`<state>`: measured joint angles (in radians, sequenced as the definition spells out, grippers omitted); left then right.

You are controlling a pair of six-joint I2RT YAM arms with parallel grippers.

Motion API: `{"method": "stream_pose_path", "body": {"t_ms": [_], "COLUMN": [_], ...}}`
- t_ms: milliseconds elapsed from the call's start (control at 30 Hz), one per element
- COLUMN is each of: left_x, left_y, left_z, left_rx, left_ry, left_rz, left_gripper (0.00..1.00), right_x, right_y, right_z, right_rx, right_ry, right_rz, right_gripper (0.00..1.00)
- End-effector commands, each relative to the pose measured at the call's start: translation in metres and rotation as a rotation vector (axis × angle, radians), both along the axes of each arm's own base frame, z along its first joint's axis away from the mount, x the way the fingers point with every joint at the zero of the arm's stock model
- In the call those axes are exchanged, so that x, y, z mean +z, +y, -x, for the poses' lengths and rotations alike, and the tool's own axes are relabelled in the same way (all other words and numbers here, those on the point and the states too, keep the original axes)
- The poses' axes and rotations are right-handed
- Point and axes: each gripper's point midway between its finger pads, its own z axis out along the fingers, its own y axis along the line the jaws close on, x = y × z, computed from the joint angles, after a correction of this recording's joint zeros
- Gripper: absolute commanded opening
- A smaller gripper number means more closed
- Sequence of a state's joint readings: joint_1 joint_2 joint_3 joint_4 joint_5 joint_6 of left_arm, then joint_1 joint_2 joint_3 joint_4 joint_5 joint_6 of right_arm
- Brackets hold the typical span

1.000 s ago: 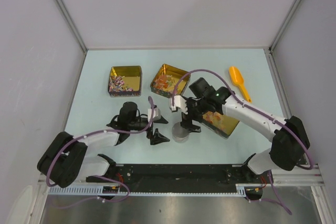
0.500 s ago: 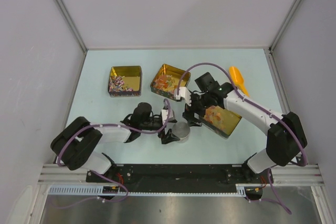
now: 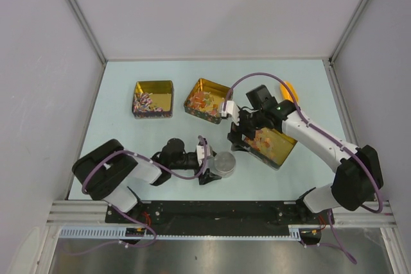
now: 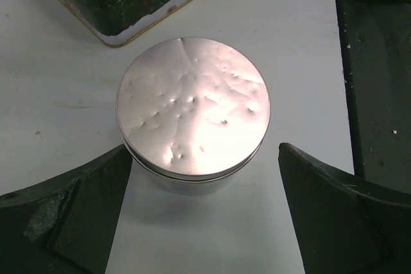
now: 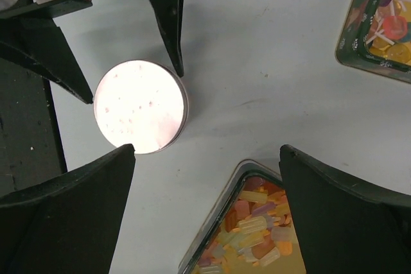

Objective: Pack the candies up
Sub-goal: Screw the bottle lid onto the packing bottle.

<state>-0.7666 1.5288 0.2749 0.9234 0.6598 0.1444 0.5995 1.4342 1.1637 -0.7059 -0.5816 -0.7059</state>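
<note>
Candies heap in a gold tin well left of the round silver can. More fill a second tin behind the can and a third tin to its right, half hidden under the right arm. The left fingers stand apart, flanking the can; contact is unclear. The right fingers, also apart, hover just right of the can. Farther right, an orange scoop is mostly covered.

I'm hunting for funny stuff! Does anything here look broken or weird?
Yes. The round silver tin, standing between the open fingers of the left gripper, has a battered lid: small dimples across it and a crease near one edge. Nothing looks spilled on the table.
</note>
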Motion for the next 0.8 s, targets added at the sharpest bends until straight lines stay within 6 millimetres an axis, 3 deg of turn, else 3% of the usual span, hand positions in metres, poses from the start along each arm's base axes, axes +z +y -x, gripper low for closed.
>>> {"method": "stream_pose_path", "body": {"t_ms": [0,200,367,433,600,767], "left_x": [0.007,-0.012,-0.016,-0.008,-0.001,0.005], "left_y": [-0.019,-0.030,-0.038,-0.043,-0.051,-0.054], "left_z": [0.007,0.002,-0.004,-0.005,-0.009,-0.011], "left_rx": [-0.047,-0.009,0.008,0.009,0.016,0.020], "left_ry": [-0.118,-0.120,-0.114,-0.116,-0.136,-0.165], "left_rz": [0.055,0.002,-0.004,0.038,0.086,0.109], "left_gripper": [1.00,1.00,1.00,1.00,0.99,0.95], "right_x": [-0.001,-0.003,0.002,0.001,-0.001,-0.016], "right_y": [0.001,-0.011,-0.024,-0.029,-0.023,-0.011], "right_z": [-0.006,-0.009,0.000,0.002,0.009,0.013], "right_rx": [-0.031,-0.065,-0.072,-0.076,-0.057,-0.034], "right_ry": [0.035,0.084,0.127,0.134,0.188,0.296], "right_rz": [-0.014,-0.026,-0.028,-0.033,-0.063,-0.093], "right_gripper": [0.96,0.90,0.81,0.81,0.78,0.72]}}
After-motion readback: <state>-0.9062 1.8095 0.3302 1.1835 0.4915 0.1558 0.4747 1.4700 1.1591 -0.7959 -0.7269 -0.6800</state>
